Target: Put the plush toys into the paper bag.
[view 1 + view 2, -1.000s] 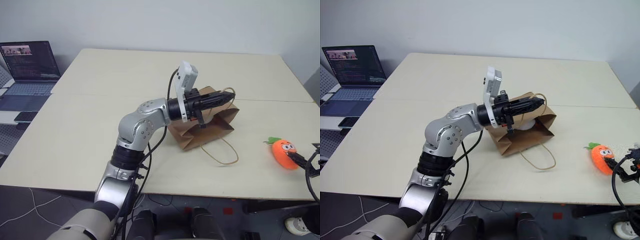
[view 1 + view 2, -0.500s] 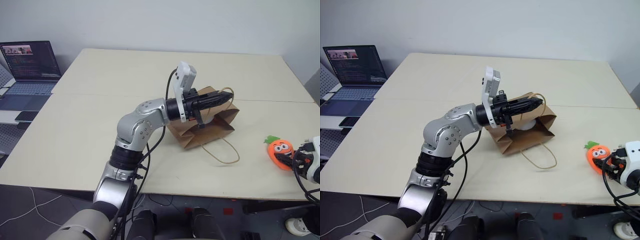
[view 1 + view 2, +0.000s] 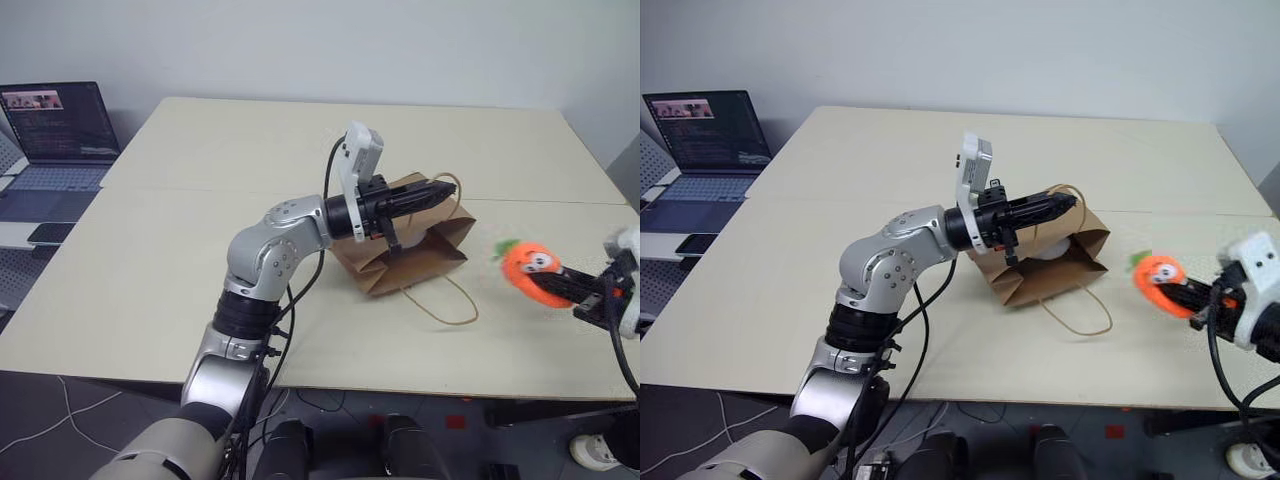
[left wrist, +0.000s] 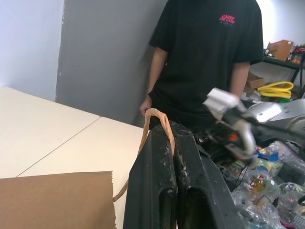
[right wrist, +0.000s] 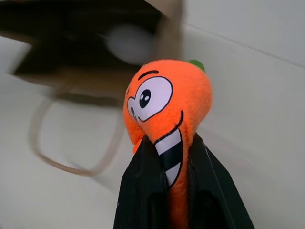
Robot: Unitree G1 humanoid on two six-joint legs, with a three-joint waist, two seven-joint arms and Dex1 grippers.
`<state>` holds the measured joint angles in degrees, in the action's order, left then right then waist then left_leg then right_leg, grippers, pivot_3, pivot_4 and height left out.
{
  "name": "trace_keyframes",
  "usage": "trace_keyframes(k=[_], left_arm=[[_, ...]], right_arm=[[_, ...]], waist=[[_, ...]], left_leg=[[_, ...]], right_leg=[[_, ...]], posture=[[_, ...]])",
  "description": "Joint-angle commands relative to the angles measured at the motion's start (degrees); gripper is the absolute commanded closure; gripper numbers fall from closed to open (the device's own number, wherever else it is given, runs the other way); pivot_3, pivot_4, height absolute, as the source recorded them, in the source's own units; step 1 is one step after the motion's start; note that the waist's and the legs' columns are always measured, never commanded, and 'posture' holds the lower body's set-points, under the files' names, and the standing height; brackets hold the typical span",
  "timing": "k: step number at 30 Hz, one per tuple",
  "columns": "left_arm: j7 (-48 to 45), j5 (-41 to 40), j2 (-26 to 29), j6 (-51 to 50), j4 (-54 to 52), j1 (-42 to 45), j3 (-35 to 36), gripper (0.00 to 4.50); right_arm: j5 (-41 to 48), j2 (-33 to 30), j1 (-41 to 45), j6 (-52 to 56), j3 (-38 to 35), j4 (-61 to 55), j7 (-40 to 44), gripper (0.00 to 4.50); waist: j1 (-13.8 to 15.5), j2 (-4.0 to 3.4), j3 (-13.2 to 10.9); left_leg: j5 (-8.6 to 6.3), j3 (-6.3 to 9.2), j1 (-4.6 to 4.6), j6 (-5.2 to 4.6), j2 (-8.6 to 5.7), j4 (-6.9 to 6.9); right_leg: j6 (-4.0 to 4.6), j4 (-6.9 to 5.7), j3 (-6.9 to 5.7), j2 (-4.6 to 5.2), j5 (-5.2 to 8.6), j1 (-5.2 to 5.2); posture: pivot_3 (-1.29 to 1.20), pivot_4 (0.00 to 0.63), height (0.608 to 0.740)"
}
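A pale beige table (image 3: 200, 250) stands against a light wall, an open laptop (image 3: 55, 135) beside it. The brown paper bag (image 3: 415, 245) lies on its side, mouth facing right, a white toy (image 3: 1050, 248) inside. The left gripper (image 3: 445, 190) pinches the bag's upper handle (image 4: 155, 117). The right gripper (image 3: 570, 290) clamps the orange smiling carrot (image 3: 530, 272) above the table, right of the bag.

Orange carrot (image 5: 167, 102), brown paper bag (image 3: 420, 255)
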<state>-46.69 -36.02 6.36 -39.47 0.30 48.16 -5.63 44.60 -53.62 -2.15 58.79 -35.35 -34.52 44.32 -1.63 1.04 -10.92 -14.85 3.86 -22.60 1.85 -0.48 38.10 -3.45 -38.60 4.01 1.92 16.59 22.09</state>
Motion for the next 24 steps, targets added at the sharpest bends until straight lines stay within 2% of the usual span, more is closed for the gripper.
trace_keyframes(k=[1,4,7,12,16,24], left_arm=[[-0.4,-0.7,-0.1,0.6,-0.7,1.3,0.8,4.50],[-0.5,-0.7,-0.1,0.5,-0.6,1.6,0.7,4.50],[-0.4,-0.9,-0.1,0.1,-0.8,1.9,0.8,4.50],[-0.4,-1.4,0.2,-0.5,-1.4,2.2,1.1,4.50],[-0.5,-2.2,0.6,-1.4,-2.3,2.2,1.3,4.50],[-0.1,-2.9,1.1,-2.0,-2.9,2.2,1.6,4.50]], right_arm=[[8.8,-0.4,3.2,5.4,-1.0,-4.9,-3.4,4.44],[11.8,1.3,6.4,7.4,2.2,-6.3,-8.6,4.44],[8.9,5.2,9.2,7.7,9.6,-5.0,-15.3,4.44],[6.0,9.4,14.2,7.5,16.8,-2.4,-21.4,4.44],[4.5,14.7,19.1,8.6,19.9,1.5,-26.9,4.44],[1.8,22.5,23.6,10.2,23.5,5.8,-33.6,4.44]], waist=[[0.1,0.00,0.0],[0.1,0.01,0.0],[0.1,0.04,0.0],[0.0,0.03,0.0],[-0.1,0.03,0.0],[0.0,0.01,0.0]], left_leg=[[0.00,0.01,-0.03,0.00,0.00,0.00],[0.00,0.03,-0.08,0.00,0.01,0.03],[0.00,0.03,-0.08,0.00,0.01,0.02],[0.00,0.10,-0.16,0.00,0.02,0.02],[0.00,0.23,-0.16,0.00,0.02,0.00],[0.00,0.37,-0.21,0.00,0.04,-0.01]], right_leg=[[0.00,0.00,0.00,0.00,0.00,0.00],[0.01,0.03,0.01,0.04,0.00,0.02],[0.01,0.04,0.00,0.06,0.00,0.02],[0.01,-0.01,0.04,0.07,0.00,0.17],[0.01,0.00,-0.01,0.06,0.00,0.17],[0.02,-0.01,-0.04,0.09,-0.01,0.20]], posture=[[0.00,0.150,0.740],[0.00,0.150,0.740],[0.00,0.150,0.740],[0.00,0.150,0.740],[0.00,0.150,0.740],[0.00,0.150,0.740]])
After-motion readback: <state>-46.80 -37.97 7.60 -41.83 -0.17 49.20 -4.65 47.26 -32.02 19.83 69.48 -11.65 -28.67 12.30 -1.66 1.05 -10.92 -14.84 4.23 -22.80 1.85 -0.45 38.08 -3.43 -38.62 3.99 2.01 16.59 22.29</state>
